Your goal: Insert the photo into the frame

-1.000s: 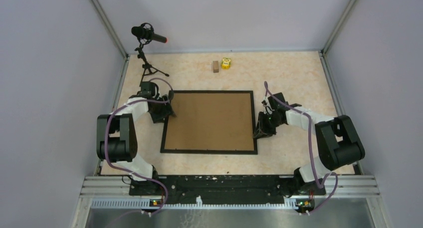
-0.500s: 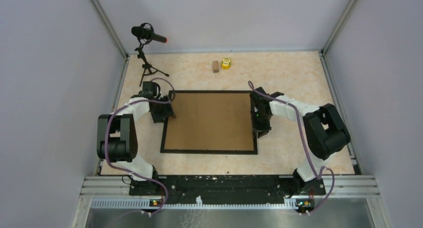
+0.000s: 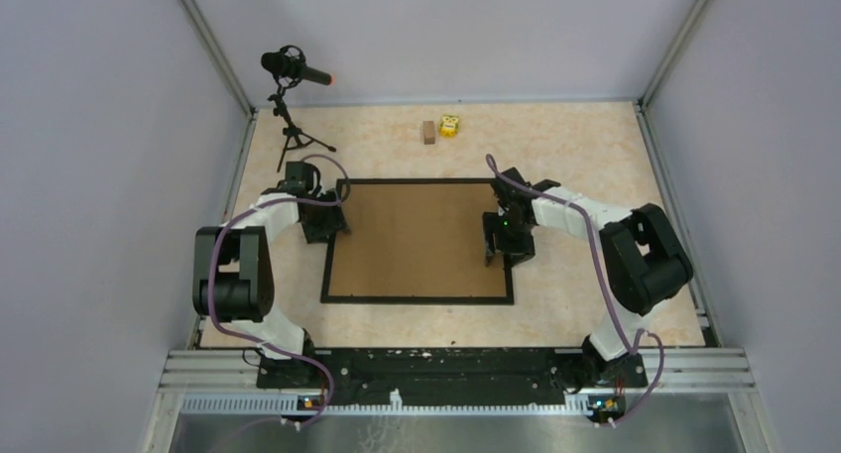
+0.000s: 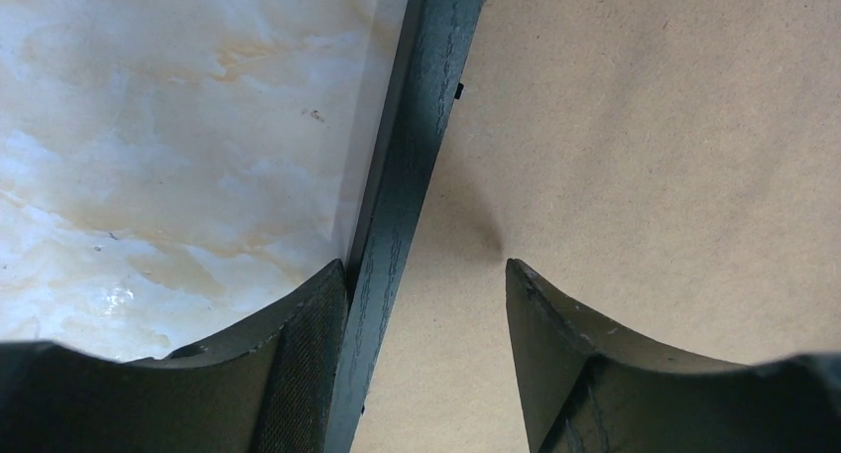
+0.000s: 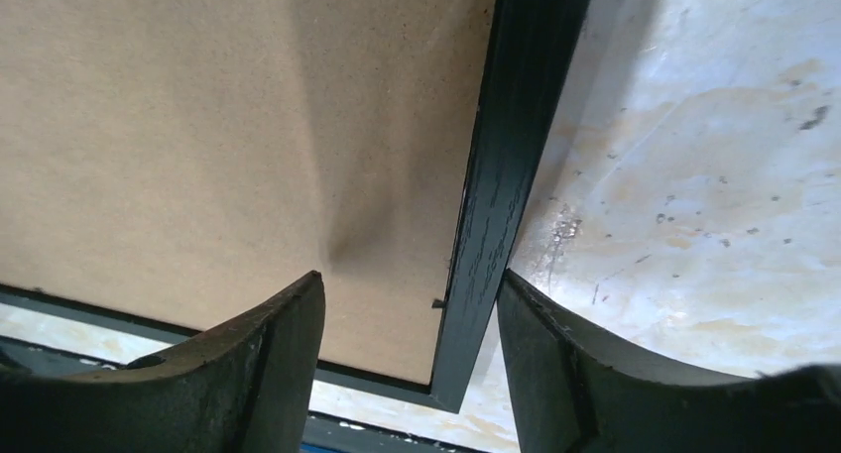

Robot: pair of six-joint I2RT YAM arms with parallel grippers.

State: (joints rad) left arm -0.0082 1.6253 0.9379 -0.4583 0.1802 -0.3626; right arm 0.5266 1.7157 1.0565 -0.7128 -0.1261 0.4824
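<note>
Straddling the left rail of the frame about midway along with the left gripper, jaws apart and gripping nothing. Straddling the right rail toward its near right corner with the right gripper, likewise parted and empty. Judging the step as seating the brown backing board: worth lowering both sides evenly, pressing on the board just inside the rails rather than on them, pinning one side while working the other, and sparing the small black tabs on the inner edge. Finding the frame lying flat at the middle of the table, back upward, long axis running left to right, sides roughly square to the table edges. Not seeing the photo anywhere; possibly lying beneath the board, impossible to tell.
</note>
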